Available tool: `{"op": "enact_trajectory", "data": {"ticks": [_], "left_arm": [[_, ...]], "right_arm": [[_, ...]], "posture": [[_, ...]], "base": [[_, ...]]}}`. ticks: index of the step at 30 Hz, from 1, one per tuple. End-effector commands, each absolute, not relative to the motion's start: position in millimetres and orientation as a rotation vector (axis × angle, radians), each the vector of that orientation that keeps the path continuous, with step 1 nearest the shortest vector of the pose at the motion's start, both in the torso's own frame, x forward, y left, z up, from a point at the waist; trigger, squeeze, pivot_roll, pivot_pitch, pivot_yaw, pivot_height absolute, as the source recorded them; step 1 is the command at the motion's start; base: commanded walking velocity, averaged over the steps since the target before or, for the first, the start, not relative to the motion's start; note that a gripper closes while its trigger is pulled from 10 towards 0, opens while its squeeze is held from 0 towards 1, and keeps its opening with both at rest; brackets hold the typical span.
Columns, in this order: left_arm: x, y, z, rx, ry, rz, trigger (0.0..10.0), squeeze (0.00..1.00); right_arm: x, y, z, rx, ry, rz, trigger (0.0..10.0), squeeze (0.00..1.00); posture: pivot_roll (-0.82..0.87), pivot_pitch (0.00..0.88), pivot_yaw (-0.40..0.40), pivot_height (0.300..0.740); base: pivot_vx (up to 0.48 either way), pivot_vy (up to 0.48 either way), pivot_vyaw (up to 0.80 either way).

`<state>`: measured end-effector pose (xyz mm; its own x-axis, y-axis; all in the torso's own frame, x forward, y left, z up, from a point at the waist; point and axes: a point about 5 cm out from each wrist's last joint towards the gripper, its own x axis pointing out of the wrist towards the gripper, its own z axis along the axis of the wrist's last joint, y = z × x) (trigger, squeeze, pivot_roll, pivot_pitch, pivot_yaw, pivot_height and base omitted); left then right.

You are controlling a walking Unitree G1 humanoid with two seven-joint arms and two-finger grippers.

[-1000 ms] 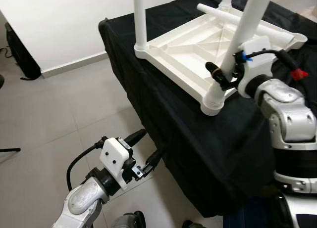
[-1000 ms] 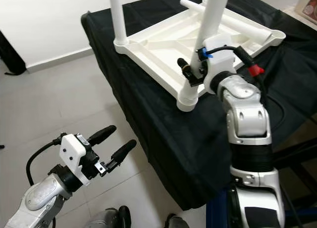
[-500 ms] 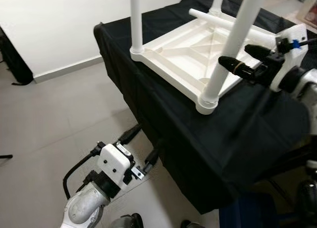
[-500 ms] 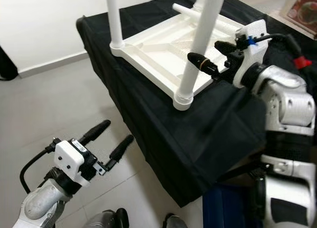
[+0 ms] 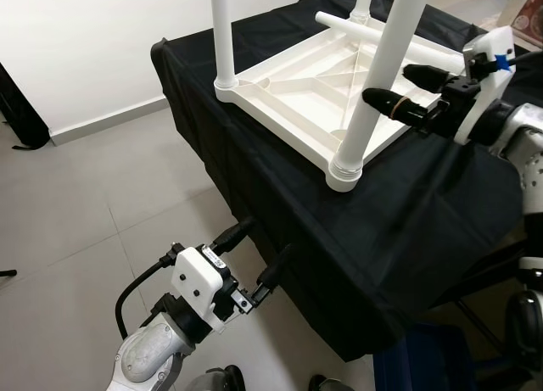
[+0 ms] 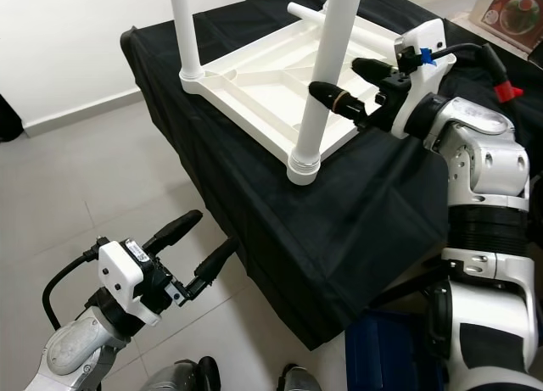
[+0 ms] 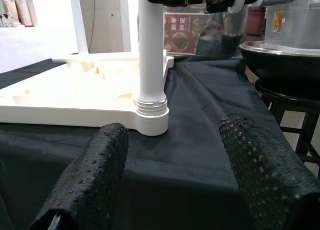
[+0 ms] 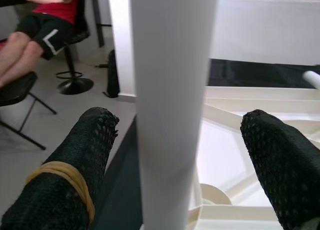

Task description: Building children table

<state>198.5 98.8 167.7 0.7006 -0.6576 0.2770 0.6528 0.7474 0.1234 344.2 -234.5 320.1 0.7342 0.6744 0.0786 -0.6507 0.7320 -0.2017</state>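
An upside-down white plastic children's table (image 5: 314, 90) lay on a black-draped bench (image 5: 407, 230). The right gripper (image 6: 361, 86) stood spread beside the near white tubular leg (image 5: 377, 86), seemingly not touching. The left gripper (image 5: 254, 259) was held open and level, a little above table-top height.

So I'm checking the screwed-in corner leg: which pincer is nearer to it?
Right. The right pincer is open, level with the leg; the left pincer is held open off the near table edge, a little above table-top height.
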Motion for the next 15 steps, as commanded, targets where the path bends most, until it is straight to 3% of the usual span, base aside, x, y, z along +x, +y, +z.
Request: {"op": "enact_trajectory", "data": {"ticks": [1, 2, 3, 4, 15], "left_arm": [[198.3, 98.3, 163.7, 0.012, -0.301, -0.733, 10.0, 0.0], [198.6, 98.7, 163.5, 0.01, -0.301, -0.732, 10.0, 0.0], [198.6, 98.7, 163.5, 0.01, -0.301, -0.732, 10.0, 0.0], [198.8, 98.9, 163.3, 0.009, -0.3, -0.732, 10.0, 0.0], [199.5, 98.0, 162.9, 0.012, -0.301, -0.731, 10.0, 0.0]], "right_arm": [[342.7, -230.8, 319.1, -0.16, -0.167, 0.784, 10.0, 0.0], [344.1, -230.8, 321.1, -0.159, -0.177, 0.789, 3.9, 0.0], [344.1, -230.8, 321.1, -0.159, -0.177, 0.789, 3.9, 0.0], [346.0, -232.0, 323.4, -0.152, -0.187, 0.781, 0.0, 0.0], [353.1, -229.0, 322.0, -0.166, -0.185, 0.647, 0.0, 0.0]], "posture": [[-0.01, 0.185, -0.045, 0.74], [-0.01, 0.185, -0.046, 0.74], [-0.01, 0.185, -0.046, 0.74], [-0.02, 0.185, -0.047, 0.74], [-0.02, 0.184, -0.049, 0.74]], "base": [[0.0, 0.0, 0.0], [0.0, 0.0, 0.0], [0.0, 0.0, 0.0], [0.0, 0.0, 0.0], [0.0, 0.0, 0.0]]}}
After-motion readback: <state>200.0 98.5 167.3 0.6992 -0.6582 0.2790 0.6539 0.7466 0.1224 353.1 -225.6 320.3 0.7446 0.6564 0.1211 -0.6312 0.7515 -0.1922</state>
